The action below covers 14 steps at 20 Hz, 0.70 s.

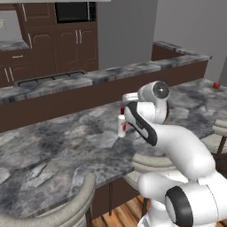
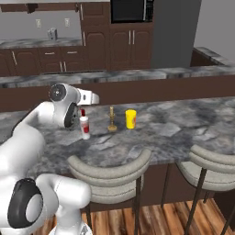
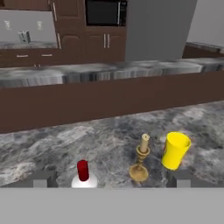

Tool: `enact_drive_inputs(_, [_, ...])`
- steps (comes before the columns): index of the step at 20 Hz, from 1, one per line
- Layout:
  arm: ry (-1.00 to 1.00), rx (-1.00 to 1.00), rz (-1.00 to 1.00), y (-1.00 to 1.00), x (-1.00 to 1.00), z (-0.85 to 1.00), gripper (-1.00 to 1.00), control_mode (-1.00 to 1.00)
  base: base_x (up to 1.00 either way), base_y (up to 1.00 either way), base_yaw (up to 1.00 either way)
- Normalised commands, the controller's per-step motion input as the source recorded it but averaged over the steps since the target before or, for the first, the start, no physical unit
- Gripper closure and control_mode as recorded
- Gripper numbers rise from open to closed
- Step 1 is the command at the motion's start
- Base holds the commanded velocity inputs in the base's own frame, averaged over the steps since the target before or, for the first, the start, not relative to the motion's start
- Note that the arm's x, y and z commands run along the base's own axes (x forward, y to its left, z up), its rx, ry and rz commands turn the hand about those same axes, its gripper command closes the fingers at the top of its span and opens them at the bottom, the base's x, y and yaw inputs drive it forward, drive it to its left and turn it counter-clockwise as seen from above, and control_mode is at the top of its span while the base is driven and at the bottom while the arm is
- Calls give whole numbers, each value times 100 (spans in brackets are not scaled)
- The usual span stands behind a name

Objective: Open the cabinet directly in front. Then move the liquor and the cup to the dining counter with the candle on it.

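Note:
The liquor (image 2: 84, 125) stands upright on the dining counter (image 2: 174, 124), a slim white bottle with a red cap. Just to its right are the brass candle (image 2: 111, 120) and the yellow cup (image 2: 131, 119), all three apart from each other. My gripper (image 3: 111, 181) is open, its fingertips (image 3: 41, 179) spread wide with nothing held. In the hand view the liquor (image 3: 83, 173) sits low between them, nearer the left tip, with the candle (image 3: 140, 162) and cup (image 3: 175, 151) to the right. In the left base view my arm hides all but the liquor (image 1: 121, 123). The dark brown cabinet (image 2: 94, 9) hangs far behind.
Grey round-backed stools (image 2: 110, 176) (image 2: 211, 170) line the counter's near edge. A raised marbled ledge (image 2: 137, 75) runs behind the counter. Beyond it are low cabinets, a toaster (image 2: 52, 33) and a microwave (image 2: 131, 10). A small red object (image 1: 216, 85) lies at the counter's far right.

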Motion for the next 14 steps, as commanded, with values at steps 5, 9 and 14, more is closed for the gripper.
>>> enact_drive_inputs(5, [-6,-5,13,-100,-100,-26,-100,-100,0,0,0])
enact_drive_inputs(9, [0,-6,12,-100,-100,-94,-100,-100,0,0,0])
enact_drive_inputs(14, [1,-13,7,5,-20,-20,-100,-100,0,0,0])
